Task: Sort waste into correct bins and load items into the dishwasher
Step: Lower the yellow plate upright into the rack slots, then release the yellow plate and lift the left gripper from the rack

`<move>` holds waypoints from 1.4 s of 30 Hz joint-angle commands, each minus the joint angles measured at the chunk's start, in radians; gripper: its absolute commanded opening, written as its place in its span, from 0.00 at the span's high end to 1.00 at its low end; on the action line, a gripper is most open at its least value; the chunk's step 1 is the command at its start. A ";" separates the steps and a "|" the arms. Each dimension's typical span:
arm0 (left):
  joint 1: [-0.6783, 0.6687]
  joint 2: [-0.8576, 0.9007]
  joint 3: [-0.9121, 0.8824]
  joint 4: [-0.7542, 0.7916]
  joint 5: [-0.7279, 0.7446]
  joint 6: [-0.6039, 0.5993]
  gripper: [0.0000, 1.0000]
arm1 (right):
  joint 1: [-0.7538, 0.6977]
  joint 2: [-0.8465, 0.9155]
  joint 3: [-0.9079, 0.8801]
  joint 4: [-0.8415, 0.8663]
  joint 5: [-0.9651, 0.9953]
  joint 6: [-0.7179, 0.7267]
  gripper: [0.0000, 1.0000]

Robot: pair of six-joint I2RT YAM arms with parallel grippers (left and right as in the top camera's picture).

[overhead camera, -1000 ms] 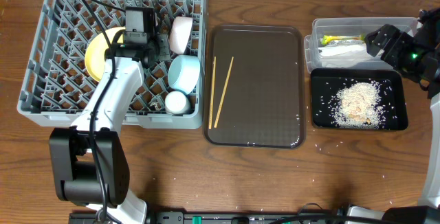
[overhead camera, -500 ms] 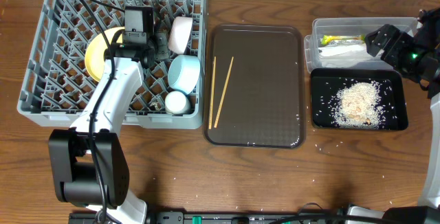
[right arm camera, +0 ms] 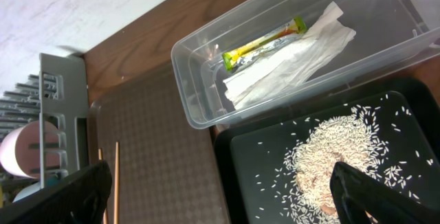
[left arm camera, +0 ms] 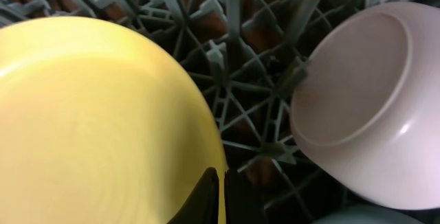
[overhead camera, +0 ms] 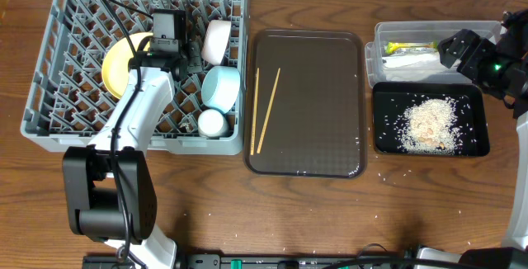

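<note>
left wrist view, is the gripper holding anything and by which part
The left gripper is shut on the yellow plate, pinching its rim between the two fingers.

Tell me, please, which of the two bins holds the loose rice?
The shallow black tray; the clear tub holds a wrapper and napkin instead.

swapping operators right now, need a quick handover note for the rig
Left gripper: shut on the yellow plate at its rim, inside the dish rack.
Right gripper: open, empty, above the clear tub.
Done: white bowl, blue bowl and cup racked; wrapper and napkin in the tub; rice in the black tray.
To do: release the plate, rack the two chopsticks lying on the brown tray.
</note>
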 commanded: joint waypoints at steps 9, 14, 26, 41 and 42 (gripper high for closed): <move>0.006 0.007 0.005 0.001 -0.043 -0.014 0.92 | -0.003 -0.005 0.017 -0.001 -0.007 0.006 0.01; 0.005 0.014 0.004 -0.006 -0.042 -0.021 0.93 | -0.003 -0.005 0.017 -0.001 -0.007 0.006 0.01; 0.000 0.076 0.004 -0.030 -0.031 -0.078 0.92 | -0.003 -0.005 0.017 -0.001 -0.007 0.006 0.01; -0.002 0.076 0.004 -0.040 -0.035 -0.078 0.92 | -0.003 -0.005 0.017 -0.001 -0.007 0.006 0.01; -0.002 0.076 0.004 -0.045 -0.035 -0.078 0.93 | -0.003 -0.005 0.017 -0.001 -0.007 0.006 0.01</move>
